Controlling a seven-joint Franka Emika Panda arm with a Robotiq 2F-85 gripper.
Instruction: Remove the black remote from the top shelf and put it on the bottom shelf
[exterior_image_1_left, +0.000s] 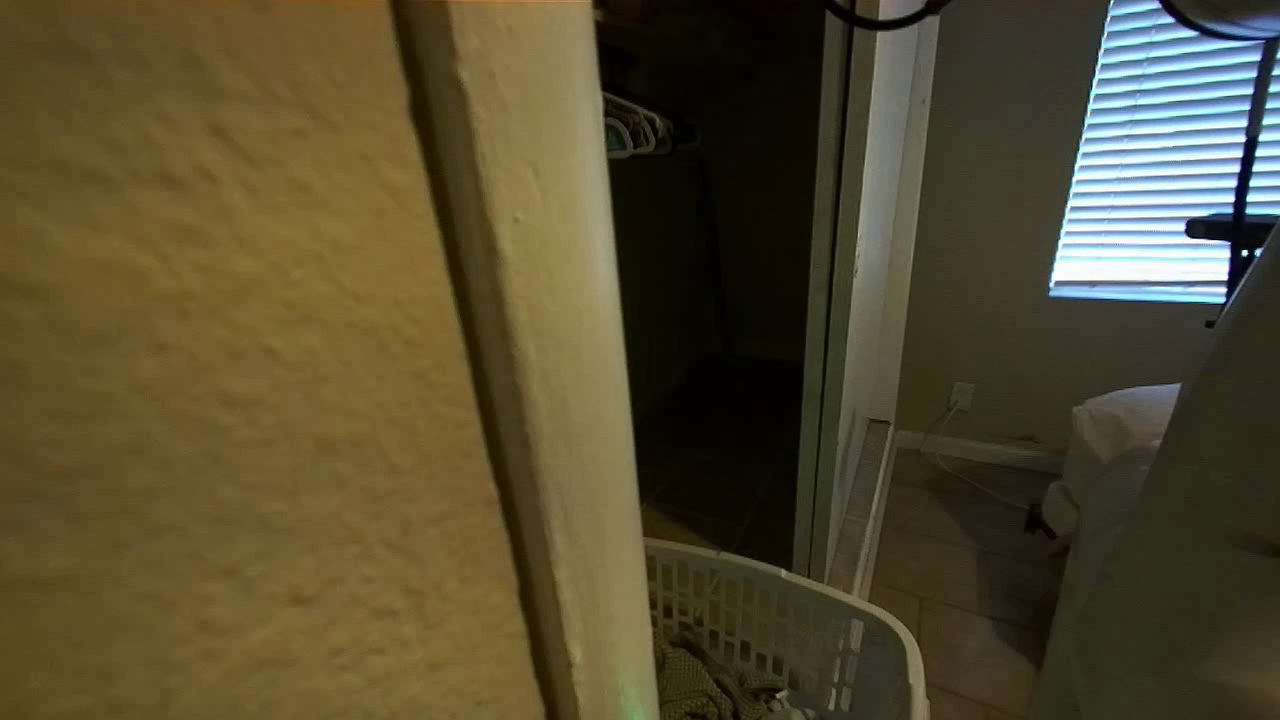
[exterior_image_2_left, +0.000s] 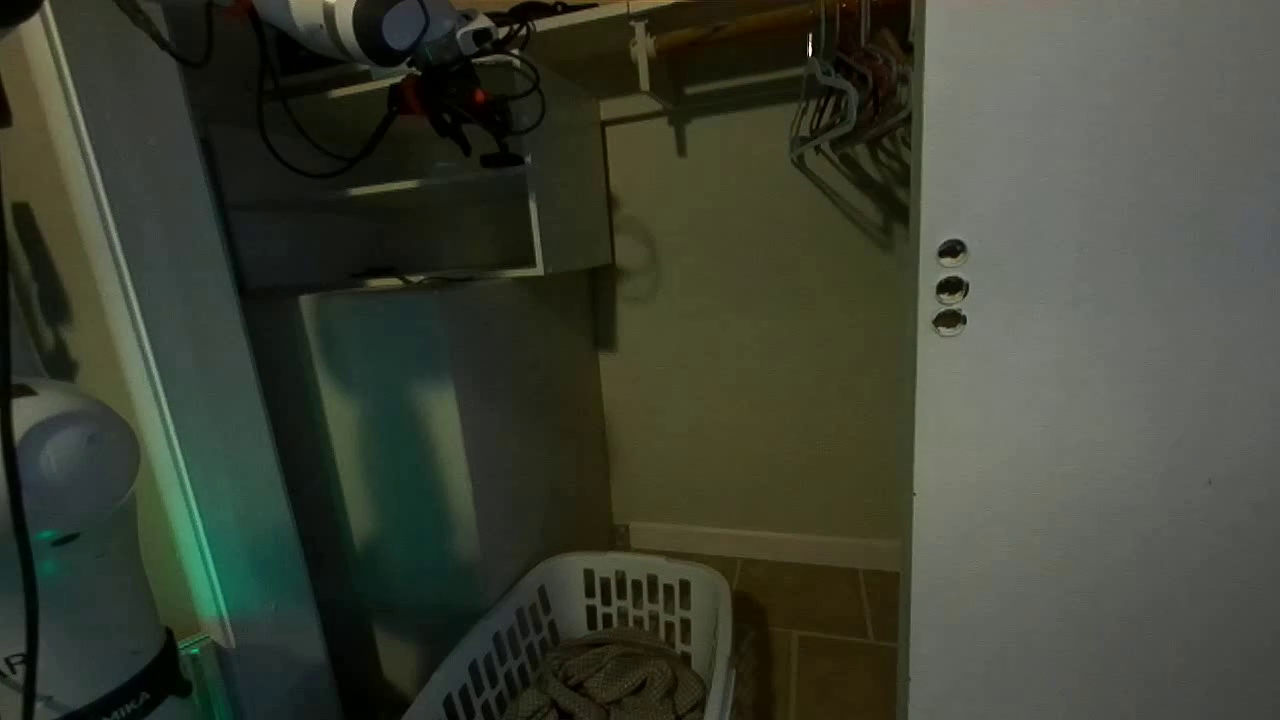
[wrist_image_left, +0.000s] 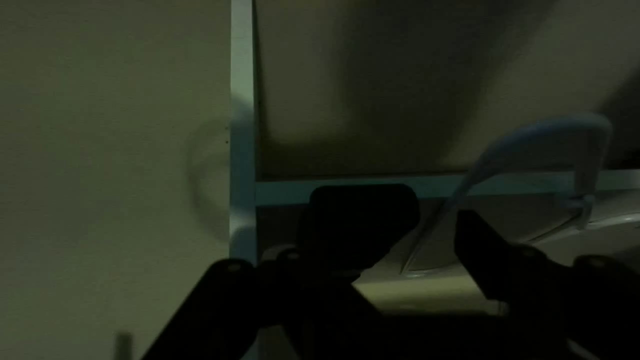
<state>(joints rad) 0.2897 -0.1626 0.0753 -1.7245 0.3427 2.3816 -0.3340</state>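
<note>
Exterior view close beside wall (exterior_image_1_left: 230, 360), exterior view facing closet (exterior_image_2_left: 760, 380), basket (exterior_image_2_left: 713, 620) in both, wrist view facing shelves (wrist_image_left: 285, 192)

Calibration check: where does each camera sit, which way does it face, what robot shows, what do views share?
In an exterior view: close beside a tan textured wall, facing a dark closet and bright slatted blind; likely a cropped white link of the robot shows.
In an exterior view: outside the closet, facing its pale boxy shelf unit; white rounded base, white arm and black gripper show.
Wrist view: on the wrist, facing pale shelf edges past black fingers.
Both exterior views share the white plastic laundry basket.
</note>
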